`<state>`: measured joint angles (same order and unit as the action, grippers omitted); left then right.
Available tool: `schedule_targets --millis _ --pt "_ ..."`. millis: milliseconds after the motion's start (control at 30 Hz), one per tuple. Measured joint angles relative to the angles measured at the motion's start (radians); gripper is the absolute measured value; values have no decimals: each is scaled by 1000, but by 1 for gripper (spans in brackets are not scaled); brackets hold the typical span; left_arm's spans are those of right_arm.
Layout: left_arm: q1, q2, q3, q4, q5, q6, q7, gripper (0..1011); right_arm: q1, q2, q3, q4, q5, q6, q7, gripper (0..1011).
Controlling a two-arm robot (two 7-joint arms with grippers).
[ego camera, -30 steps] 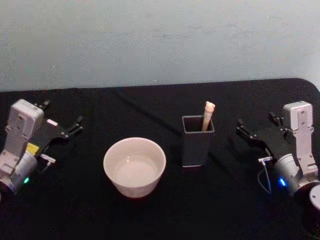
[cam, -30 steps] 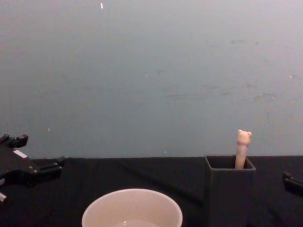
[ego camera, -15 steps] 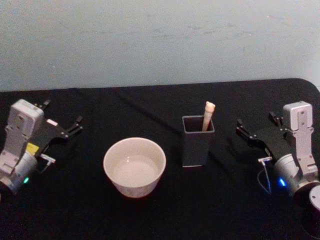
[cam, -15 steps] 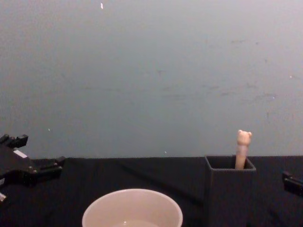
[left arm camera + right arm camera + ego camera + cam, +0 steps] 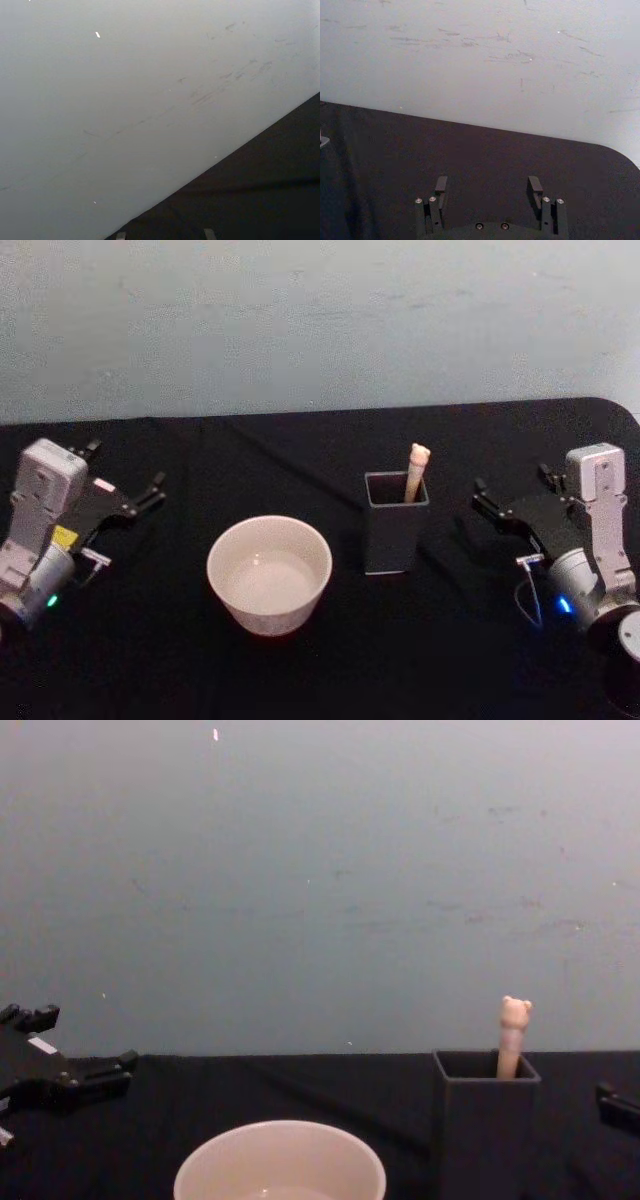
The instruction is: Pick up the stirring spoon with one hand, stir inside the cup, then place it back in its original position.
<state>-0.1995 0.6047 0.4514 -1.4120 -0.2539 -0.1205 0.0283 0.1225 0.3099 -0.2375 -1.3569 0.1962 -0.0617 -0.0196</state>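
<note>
On the black table (image 5: 300, 660), from the head camera, I see the cup (image 5: 269, 573) sitting left of centre, wide and cream-white. Just to its right, apart from it, stands the dark grey holder (image 5: 396, 522), and the stirring spoon (image 5: 416, 470) stands inside it, tilted a little, its beige handle and tiny bear head sticking out above the rim. The bowl of the spoon is hidden down in the holder. My left gripper (image 5: 125, 481) rests on the table's left side, well apart from the cup, its fingers spread wide and nothing between them. My right gripper (image 5: 510, 492) sits at the right side, near the holder but not touching it, its jaws also spread and empty; a blue light glows on that arm's wrist.

From the chest camera, the cup's rim (image 5: 280, 1165) shows at the bottom edge, and the holder (image 5: 485, 1120) rises beside it with the spoon's bear head (image 5: 514, 1012) poking up in front of the pale wall (image 5: 320, 870). The left gripper (image 5: 70, 1050) comes in from the left edge, open.

The left wrist camera shows me the wall (image 5: 125, 90) and a slice of table (image 5: 260, 190).

From the right wrist camera, the right gripper's two fingers (image 5: 440, 184) stand wide apart over bare black tabletop (image 5: 485, 150), gripping nothing.
</note>
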Motion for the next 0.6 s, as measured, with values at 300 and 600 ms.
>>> schedule_targets --millis 300,600 --pt "0 0 0 0 0 0 0 1001 0 0 0 0 0 0 0 1002" --pt "0 0 0 0 0 0 0 1001 0 0 0 0 0 0 0 1002"
